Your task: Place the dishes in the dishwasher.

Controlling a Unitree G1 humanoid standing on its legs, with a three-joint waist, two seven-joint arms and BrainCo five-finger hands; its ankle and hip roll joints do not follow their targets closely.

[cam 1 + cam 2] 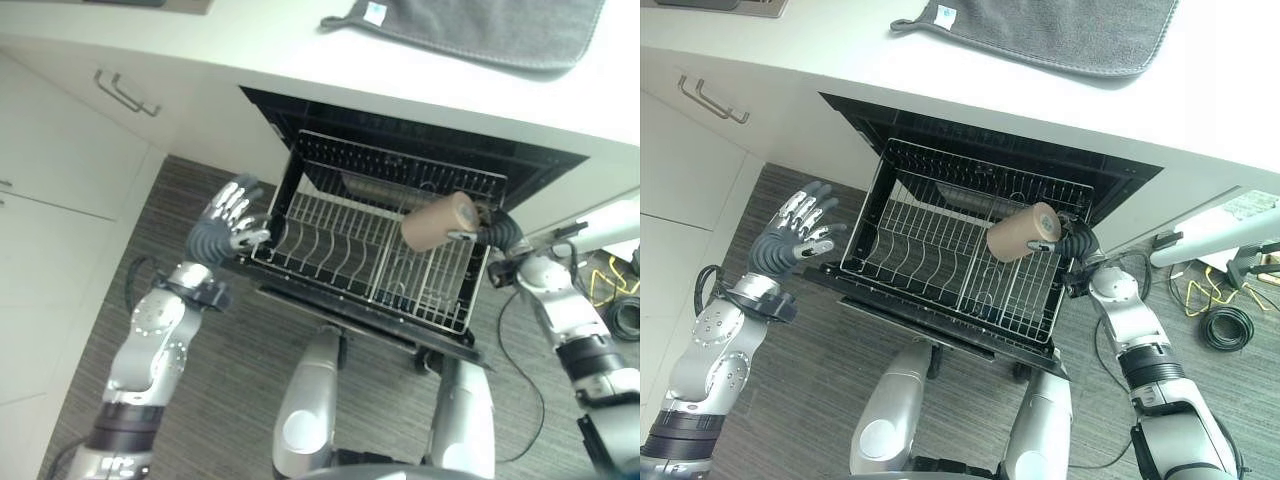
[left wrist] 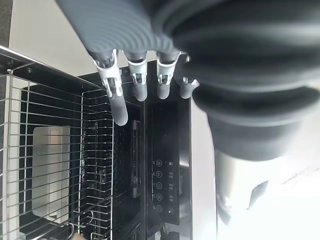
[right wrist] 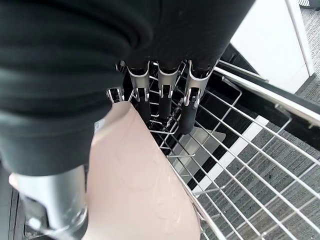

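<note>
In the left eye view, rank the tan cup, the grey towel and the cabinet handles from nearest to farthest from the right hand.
1. The tan cup, held in the right hand over the rack's right side.
2. The grey towel, on the counter above.
3. The cabinet handles, far across at the upper left.

Inventory as I count it from here: one beige cup (image 1: pixel 438 222); one wire dish rack (image 1: pixel 340 250), pulled out; one open dishwasher (image 1: pixel 970 150); one grey towel (image 1: pixel 480 25) on the table (image 1: pixel 250 45); two drawer handles (image 1: pixel 127 93); two robot hands, left hand (image 1: pixel 232 215) and right hand (image 1: pixel 495 225).
</note>
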